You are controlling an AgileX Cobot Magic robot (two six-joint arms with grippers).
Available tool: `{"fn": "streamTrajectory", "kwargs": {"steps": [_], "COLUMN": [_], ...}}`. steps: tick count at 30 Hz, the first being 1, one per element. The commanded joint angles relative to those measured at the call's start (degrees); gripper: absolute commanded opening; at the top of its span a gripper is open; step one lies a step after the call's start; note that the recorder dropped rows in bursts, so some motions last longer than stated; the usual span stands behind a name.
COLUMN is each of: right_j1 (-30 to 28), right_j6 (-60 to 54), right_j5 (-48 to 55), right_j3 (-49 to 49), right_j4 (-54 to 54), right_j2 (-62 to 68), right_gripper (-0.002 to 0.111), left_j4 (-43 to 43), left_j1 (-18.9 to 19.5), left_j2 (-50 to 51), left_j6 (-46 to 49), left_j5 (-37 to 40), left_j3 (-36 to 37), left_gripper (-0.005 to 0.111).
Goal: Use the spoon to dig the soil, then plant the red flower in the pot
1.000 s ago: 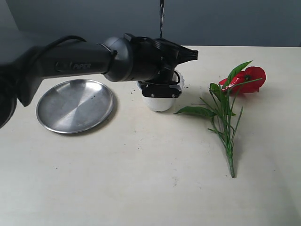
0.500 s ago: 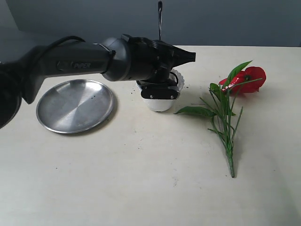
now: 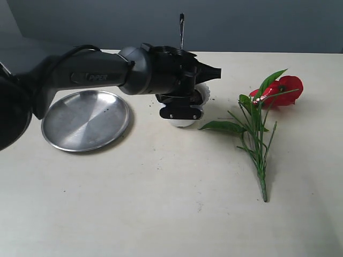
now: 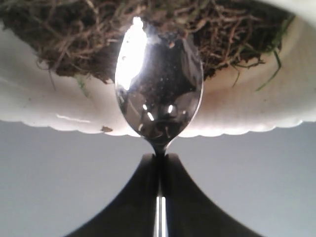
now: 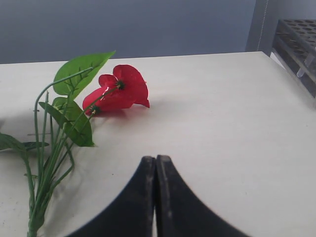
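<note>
Dark, crumbly, root-threaded soil [image 4: 207,34] fills the small white cup-shaped pot with the scalloped rim [image 3: 185,119], which stands on the pale worktop [image 3: 161,203] near its middle, just beside the round steel plate [image 3: 86,119]. Over the pot, the slim shiny steel spoon [image 4: 159,89] is pinched by its thin handle in the left tool [image 4: 159,163], whose two dark fingers are closed tight on it; the handle end sticks up above the arm in the exterior view. In the left wrist view the spoon's bowl overlaps the soil and the pot's rim, though whether its tip has entered the earth I cannot tell.

Judging from this, the digging step is in hand and the planting has not begun. Just to the right lies the artificial red flower with green leaves and thin stalks [image 3: 265,115], flat on the worktop, bloom away from the pot. The right tool [image 5: 156,170] is near it with its fingers pressed together and nothing between them.

The next move probably calls for pushing the bowl into the soil and levering a hollow open without tipping the light pot.
</note>
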Motion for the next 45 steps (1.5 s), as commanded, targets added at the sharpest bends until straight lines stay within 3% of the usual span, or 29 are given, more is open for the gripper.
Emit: {"fn": "streamTrajectory", "kwargs": {"steps": [1,4,8,16,27,45], "right_j1": [-0.34,-0.34,-0.34,-0.34,-0.34,-0.34], "right_j6": [-0.33,-0.33,-0.33,-0.33,-0.33,-0.33], "right_j5": [-0.42,-0.42,-0.42,-0.42,-0.42,-0.42], "right_j3": [0.12,0.12,0.12,0.12,0.12,0.12], "right_j4": [0.17,0.17,0.17,0.17,0.17,0.17], "right_j2": [-0.17,-0.17,-0.17,-0.17,-0.17,-0.17], "right_gripper": [-0.001,-0.001,-0.001,-0.001,-0.001,-0.001], "left_j4": [-2.29,-3.71,-13.60,-15.87,-8.26,-7.92], "left_j1": [-0.11,-0.11,-0.11,-0.49,-1.25,1.25], "left_j2": [0.57,0.57,0.57,-2.86,-4.26,-3.79], "left_j6": [0.48,1.25,11.69,13.31,11.65,11.51], "left_j5": [0.41,0.27,0.37,2.74,1.90,-2.12], "left_j3": [0.20,0.20,0.20,0.20,0.20,0.20], "left_gripper": [0.000,0.000,0.000,0.000,0.000,0.000]}}
